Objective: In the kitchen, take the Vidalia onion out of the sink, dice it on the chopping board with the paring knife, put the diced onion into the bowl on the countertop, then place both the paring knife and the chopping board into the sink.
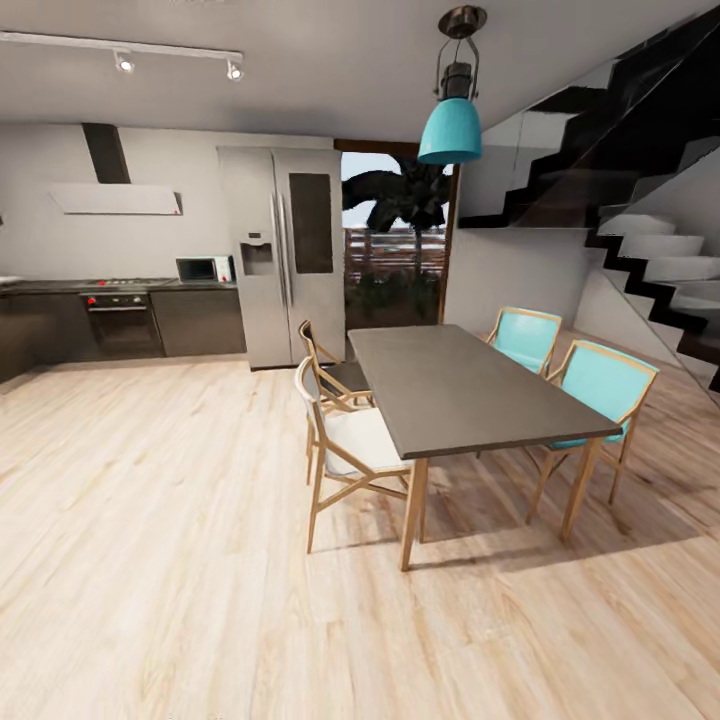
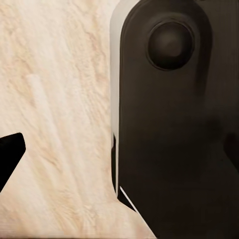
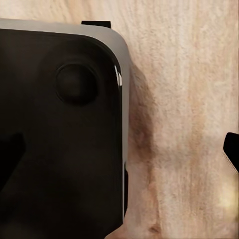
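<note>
Across the pale wood floor (image 1: pixel 150 560), open room runs toward 10 o'clock, where the countertop (image 1: pixel 60 285) tops dark cabinets beside a steel fridge (image 1: pixel 283 255). At 1 o'clock a grey dining table (image 1: pixel 460 385) with chairs narrows the way. Both wrist views show the robot's dark base (image 2: pixel 169 139) over floorboards; whether either gripper is open or closed, I cannot tell.

Floor (image 1: pixel 170 560): light wood planks, open-plan room. Standing on it: dark-topped dining table (image 1: pixel 460 385) on wooden legs; two wooden chairs, one white-seated and one dark-seated, on one side, two turquoise chairs (image 1: pixel 600 390) opposite; steel fridge (image 1: pixel 285 255) and dark kitchen cabinets (image 1: pixel 195 320) along the far wall
</note>
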Motion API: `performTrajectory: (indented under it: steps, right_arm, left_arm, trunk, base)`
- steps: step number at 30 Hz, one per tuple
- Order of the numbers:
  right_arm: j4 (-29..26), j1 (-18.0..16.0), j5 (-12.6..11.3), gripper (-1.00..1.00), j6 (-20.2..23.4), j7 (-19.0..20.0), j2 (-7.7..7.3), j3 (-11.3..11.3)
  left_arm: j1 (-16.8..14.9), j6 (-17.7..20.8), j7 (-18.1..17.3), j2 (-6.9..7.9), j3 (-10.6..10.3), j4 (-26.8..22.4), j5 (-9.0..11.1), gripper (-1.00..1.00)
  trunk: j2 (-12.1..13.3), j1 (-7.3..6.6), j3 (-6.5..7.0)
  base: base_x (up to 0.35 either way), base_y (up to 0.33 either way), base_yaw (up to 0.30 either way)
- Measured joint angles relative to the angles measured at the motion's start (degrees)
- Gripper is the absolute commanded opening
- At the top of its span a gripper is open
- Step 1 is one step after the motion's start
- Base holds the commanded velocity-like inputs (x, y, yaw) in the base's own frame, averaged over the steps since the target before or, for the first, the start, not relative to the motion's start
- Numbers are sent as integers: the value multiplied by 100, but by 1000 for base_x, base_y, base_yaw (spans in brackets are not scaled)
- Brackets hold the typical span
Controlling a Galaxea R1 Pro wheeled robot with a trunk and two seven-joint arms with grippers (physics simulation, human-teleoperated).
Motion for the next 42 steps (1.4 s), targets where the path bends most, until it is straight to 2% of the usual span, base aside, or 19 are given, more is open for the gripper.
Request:
performTrajectory:
  steps: [9, 42]
  right_arm:
    - [0, 0, 0, 100, 0, 0, 0, -1]
    - [0, 0, 0, 100, 0, 0, 0, -1]
  left_arm:
    - [0, 0, 2, -66, -2, 0, 0, 100]
    - [0, 0, 2, -71, 4, 0, 0, 100]
  trunk:
    - [0, 0, 0]
    - [0, 0, 0]
  base:
    - [0, 0, 281]
    - [0, 0, 282]
